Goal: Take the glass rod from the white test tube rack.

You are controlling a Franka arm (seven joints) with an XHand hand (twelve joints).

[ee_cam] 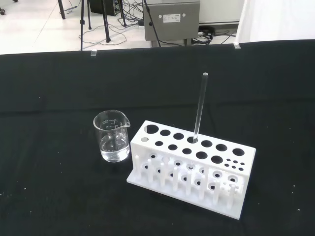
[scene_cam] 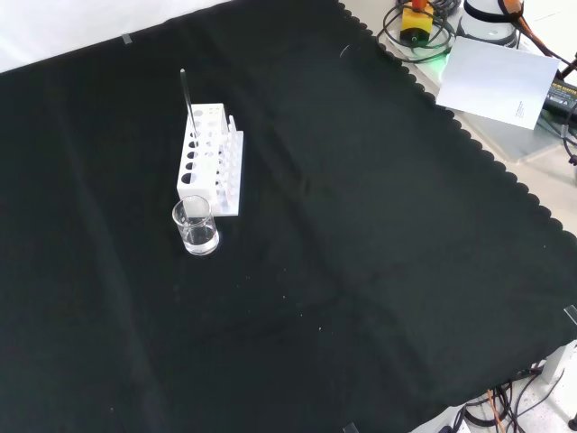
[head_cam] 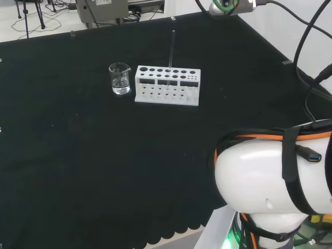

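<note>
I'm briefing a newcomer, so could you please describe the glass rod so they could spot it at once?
On the black cloth stands a white plastic test tube rack beside a small clear glass beaker with some clear liquid. The thin clear glass rod stands in one of the rack's holes, the only thing rising above the rack.

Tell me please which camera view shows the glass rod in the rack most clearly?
The wrist view: the glass rod stands close and large, upright in a hole of the white test tube rack, its lower end hidden in the rack. The head view shows the rod as a thin far line; the front view shows it small, rising from near the rack's middle.
</note>
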